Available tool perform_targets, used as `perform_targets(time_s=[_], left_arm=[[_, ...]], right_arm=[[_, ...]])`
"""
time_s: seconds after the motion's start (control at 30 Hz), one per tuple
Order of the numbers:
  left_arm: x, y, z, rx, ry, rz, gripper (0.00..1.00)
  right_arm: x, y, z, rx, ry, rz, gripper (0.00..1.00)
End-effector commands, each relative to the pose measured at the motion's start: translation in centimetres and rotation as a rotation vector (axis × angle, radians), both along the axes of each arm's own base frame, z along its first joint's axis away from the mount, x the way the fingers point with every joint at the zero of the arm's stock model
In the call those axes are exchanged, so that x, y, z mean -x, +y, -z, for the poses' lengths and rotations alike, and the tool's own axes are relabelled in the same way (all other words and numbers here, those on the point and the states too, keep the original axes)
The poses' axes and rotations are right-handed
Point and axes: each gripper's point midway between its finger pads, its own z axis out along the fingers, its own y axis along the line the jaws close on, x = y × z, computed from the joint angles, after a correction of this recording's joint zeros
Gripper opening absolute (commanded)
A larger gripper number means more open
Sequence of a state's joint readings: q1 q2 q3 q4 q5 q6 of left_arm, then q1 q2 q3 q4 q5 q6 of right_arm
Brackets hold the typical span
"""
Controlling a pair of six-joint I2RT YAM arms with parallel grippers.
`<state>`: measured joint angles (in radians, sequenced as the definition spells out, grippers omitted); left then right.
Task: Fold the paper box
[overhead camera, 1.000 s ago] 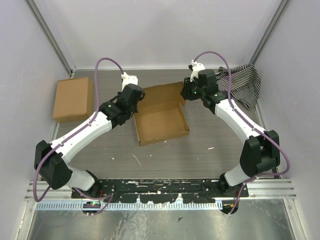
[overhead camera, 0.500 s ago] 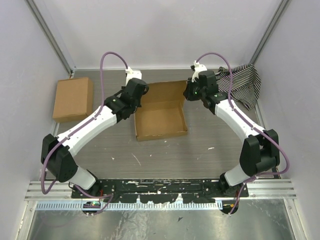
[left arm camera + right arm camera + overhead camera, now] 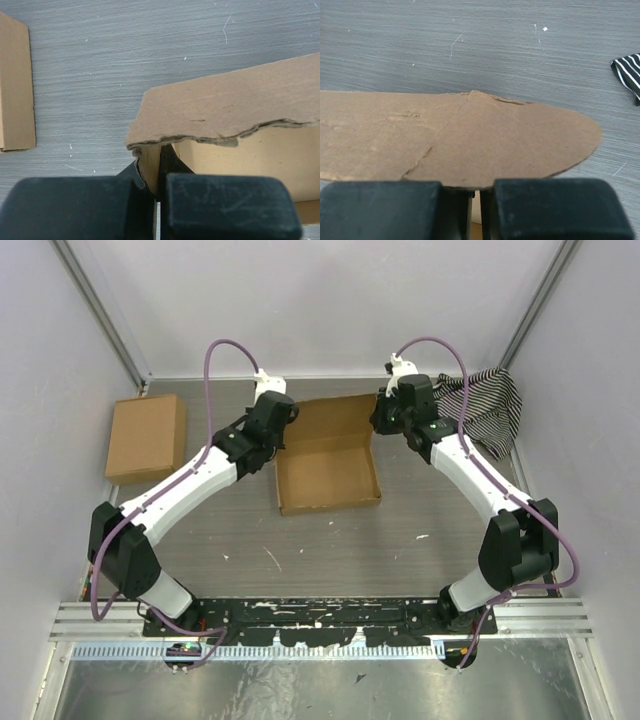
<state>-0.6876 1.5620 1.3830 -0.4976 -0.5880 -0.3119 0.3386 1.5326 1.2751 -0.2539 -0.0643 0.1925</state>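
The paper box [image 3: 328,478] is held clamped at its far side by the left tool [image 3: 159,186] and the right tool [image 3: 476,194].

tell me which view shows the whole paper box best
Top external: the paper box is seen whole, open tray plus rear flap. Left wrist shows only one corner and a ragged flap edge; right wrist only a rounded flap, tray hidden.
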Motion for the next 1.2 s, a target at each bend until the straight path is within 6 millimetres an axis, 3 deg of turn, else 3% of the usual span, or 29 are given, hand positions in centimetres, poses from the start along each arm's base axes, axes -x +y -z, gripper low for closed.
perform_targets(time_s=[0.0, 0.27, 0.5, 0.6, 0.7, 0.83, 1.0, 1.17], left_arm=[[-1.2, -1.6, -1.3, 0.042, -0.04, 0.056, 0.02], [-1.3, -2.4, 0.0, 0.045, -0.009, 0.094, 0.03], [1.1, -1.3, 1.9, 0.08, 0.043, 0.089, 0.07], [2.6, -0.6, 2.4, 0.105, 0.067, 0.075, 0.15], [4.4, 0.2, 2.8, 0.135, 0.091, 0.066, 0.25], [7.2, 1.3, 2.5, 0.205, 0.118, 0.046, 0.47], [11.0, 2.7, 1.6, 0.31, 0.127, 0.043, 0.53], [12.2, 3.3, 1.1, 0.387, 0.079, 0.045, 0.58]], right_arm=[[-1.1, 2.2, -4.5, -0.073, -0.116, -0.039, 0.12], [0.1, 1.8, 0.2, -0.042, -0.043, -0.007, 0.12], [3.4, 1.8, 2.7, -0.006, 0.014, -0.007, 0.15], [4.7, 1.6, 3.0, -0.006, 0.032, -0.005, 0.19], [6.6, 1.1, 3.1, -0.004, 0.058, -0.003, 0.36], [9.9, 0.0, 3.1, -0.009, 0.092, -0.007, 0.49], [14.3, -1.6, 2.6, -0.025, 0.118, -0.014, 0.55], [15.6, -2.6, 1.3, -0.032, 0.071, -0.002, 0.58]])
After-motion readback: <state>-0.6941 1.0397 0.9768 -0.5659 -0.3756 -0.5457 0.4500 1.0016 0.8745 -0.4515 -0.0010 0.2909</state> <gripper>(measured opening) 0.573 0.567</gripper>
